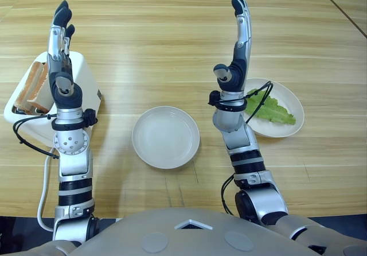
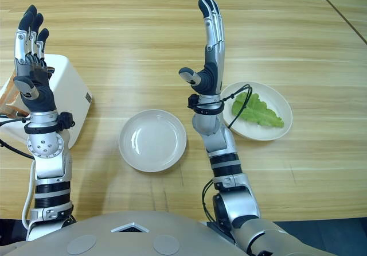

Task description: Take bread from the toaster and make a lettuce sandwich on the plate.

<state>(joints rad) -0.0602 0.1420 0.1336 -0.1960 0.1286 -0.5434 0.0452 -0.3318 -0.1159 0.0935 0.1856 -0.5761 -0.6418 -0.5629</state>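
One white toaster point(image 1: 86, 84) at the table's point(image 1: 172, 38) left edge. Two bread slices point(image 1: 34, 86) stand in it, long axis near-to-far. Left hand point(image 1: 58, 61) raised before it, fingers straight, empty. One bare plate point(image 1: 166, 138) mid-table. Right hand point(image 1: 238, 55) raised, fingers straight, empty. One plate point(image 1: 284, 131) toward the right edge holds one lettuce leaf point(image 1: 274, 109), long axis left-right. Light wood planks.

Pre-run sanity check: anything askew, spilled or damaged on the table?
Nothing stands out. The bread sits in the toaster, centre plate is bare, lettuce lies on its side plate, nothing spilled. The left hand and right hand are open, empty.
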